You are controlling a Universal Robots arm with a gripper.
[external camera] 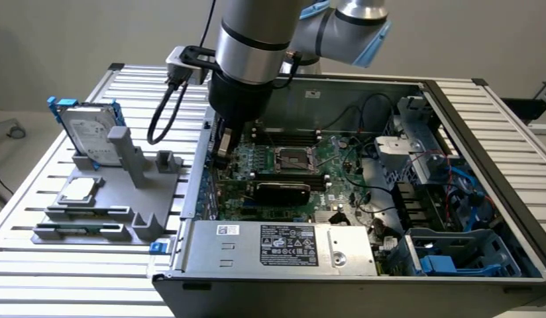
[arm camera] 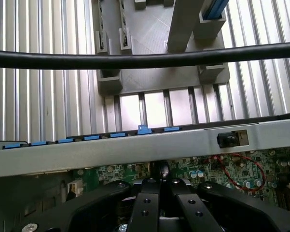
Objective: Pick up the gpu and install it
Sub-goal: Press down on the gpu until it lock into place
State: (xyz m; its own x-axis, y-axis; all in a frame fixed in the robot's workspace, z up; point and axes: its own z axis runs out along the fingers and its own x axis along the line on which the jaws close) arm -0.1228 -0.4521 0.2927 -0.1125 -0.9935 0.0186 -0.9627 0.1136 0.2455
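**Gripper inside the case, gpu on the board beside it**

- Arm reaches down into the open grey metal computer case [external camera: 485,142]. The gripper [external camera: 223,156] [arm camera: 160,176] hangs well above the green motherboard [external camera: 344,165], close to the case wall [arm camera: 135,147].
- Fingers [arm camera: 147,203] drawn together, black pads meeting at the tips.
- The gpu [external camera: 282,192], a black rounded-shroud card, sits on the motherboard near the gripper, on the side away from that wall and apart from the fingers.
- Beyond the wall from the gripper, on the slatted aluminium table [external camera: 43,265], stands a grey plastic fixture [external camera: 122,172]. It holds a silver hard drive with blue rails [external camera: 85,132] and a square silver CPU chip [external camera: 79,190]
- A black cable [arm camera: 135,60] crosses the wrist view
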